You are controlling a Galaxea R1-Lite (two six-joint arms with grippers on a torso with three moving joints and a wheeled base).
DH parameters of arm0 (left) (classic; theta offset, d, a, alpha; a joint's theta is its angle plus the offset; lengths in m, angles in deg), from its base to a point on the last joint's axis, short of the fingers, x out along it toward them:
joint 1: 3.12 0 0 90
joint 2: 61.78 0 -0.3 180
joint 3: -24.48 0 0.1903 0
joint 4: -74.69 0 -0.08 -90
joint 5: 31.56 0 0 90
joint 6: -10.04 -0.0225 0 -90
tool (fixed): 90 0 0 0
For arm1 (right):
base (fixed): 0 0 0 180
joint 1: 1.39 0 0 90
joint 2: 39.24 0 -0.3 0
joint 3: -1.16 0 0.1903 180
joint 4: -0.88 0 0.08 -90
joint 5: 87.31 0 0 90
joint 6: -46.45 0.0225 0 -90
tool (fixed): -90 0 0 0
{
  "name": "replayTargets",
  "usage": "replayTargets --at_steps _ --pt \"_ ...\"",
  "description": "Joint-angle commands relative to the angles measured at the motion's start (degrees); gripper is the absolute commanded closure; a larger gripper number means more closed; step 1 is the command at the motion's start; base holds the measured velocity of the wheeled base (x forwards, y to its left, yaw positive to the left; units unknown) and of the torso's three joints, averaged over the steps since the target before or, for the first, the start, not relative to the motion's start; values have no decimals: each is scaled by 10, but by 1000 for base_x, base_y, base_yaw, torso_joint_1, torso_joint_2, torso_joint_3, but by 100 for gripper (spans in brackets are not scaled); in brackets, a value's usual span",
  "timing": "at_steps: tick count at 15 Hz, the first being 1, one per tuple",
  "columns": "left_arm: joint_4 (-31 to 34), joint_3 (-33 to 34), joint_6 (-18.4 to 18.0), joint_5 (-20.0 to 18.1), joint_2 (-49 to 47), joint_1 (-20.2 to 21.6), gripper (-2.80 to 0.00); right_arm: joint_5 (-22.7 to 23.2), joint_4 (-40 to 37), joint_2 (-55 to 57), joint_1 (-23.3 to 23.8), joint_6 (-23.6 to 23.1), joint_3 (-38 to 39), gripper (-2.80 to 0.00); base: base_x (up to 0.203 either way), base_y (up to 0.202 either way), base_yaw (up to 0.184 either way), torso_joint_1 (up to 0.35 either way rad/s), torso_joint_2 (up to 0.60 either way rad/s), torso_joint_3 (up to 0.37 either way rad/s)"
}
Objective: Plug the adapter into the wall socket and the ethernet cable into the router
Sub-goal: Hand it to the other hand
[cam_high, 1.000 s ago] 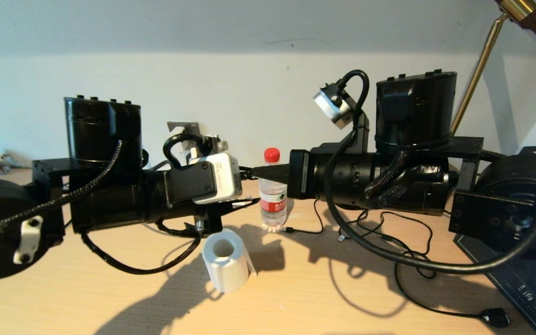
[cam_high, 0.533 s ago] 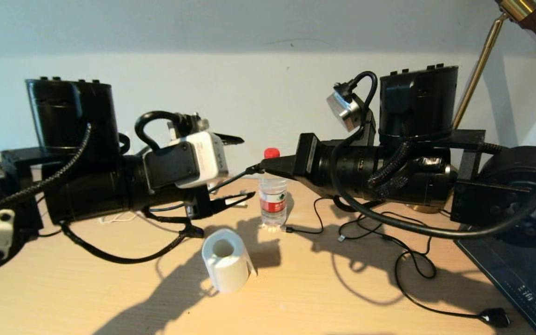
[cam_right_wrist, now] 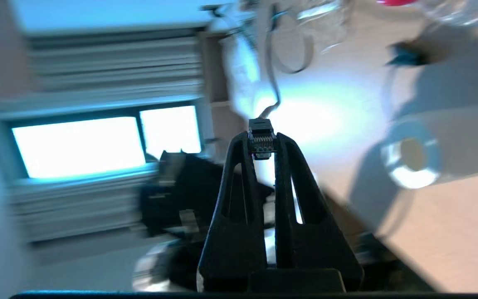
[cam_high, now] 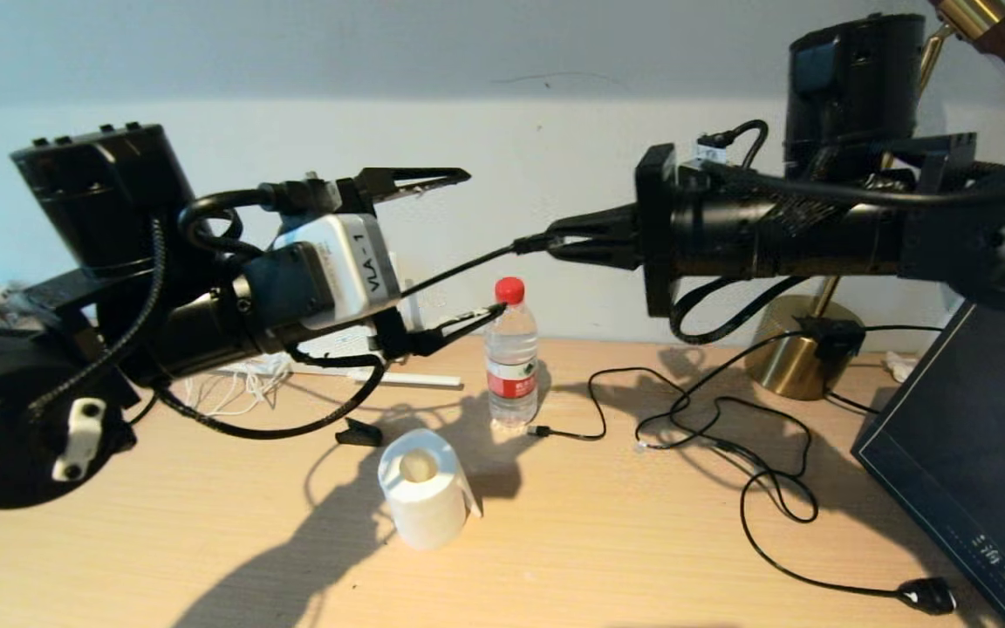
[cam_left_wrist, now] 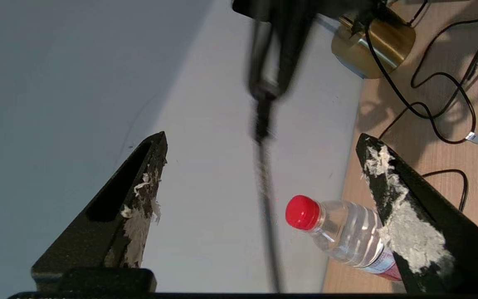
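- The ethernet cable hangs in the air above the water bottle, which serves here as the landmark; its connector end is pinched in the right hand, and the black line slopes down and to the left from there, passing between the left hand's fingers.
- Far left of the bottle, thin white cord lies in a loose tangle on the table, partly hidden behind the left arm.
- The left hand is up and to the left of the bottle, released, its fingers spread wide with one above the bottle's height and the other just beside its red cap.
- A slim white stick lies flat on the table left of the bottle.
- A small black clip sits on the table left of the bottle and nearer the camera.
- A white paper roll lies in front of the bottle, a little to its left, its hollow core facing up.
- The right hand is above the bottle and slightly to its right, clenched on the ethernet cable's plug.
- Right of the bottle, thin black cords loop across the table and end in a black plug near the front edge.
- A brass lamp base stands further right, by the wall.
- A dark panel leans at the far right.
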Motion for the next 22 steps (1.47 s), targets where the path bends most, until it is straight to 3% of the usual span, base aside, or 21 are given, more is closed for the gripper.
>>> replayTargets --at_steps 1,5,9,12,17,22 --pt "-4 1 -14 -15 -20 0 -280 58 0 20 35 103 -42 0 0 0 0 0 0 0" --pt "-35 -15 -34 -48 -50 0 -280 90 0 21 41 126 -49 0 0 0 0 0 0 0" --pt "-59 -109 -35 -113 -122 1 -280 176 -1 24 65 134 -50 0 0 0 0 0 0 0" --pt "-66 -167 -34 -145 -164 7 -280 182 -4 51 71 146 -72 0 0 0 0 0 0 0" --pt "-78 -169 -36 -146 -170 7 -280 228 -27 42 104 148 -65 0 0 0 0 0 0 0" --pt "-81 -170 -36 -146 -165 6 -280 230 -43 39 105 148 -65 0 0 0 0 0 0 0"
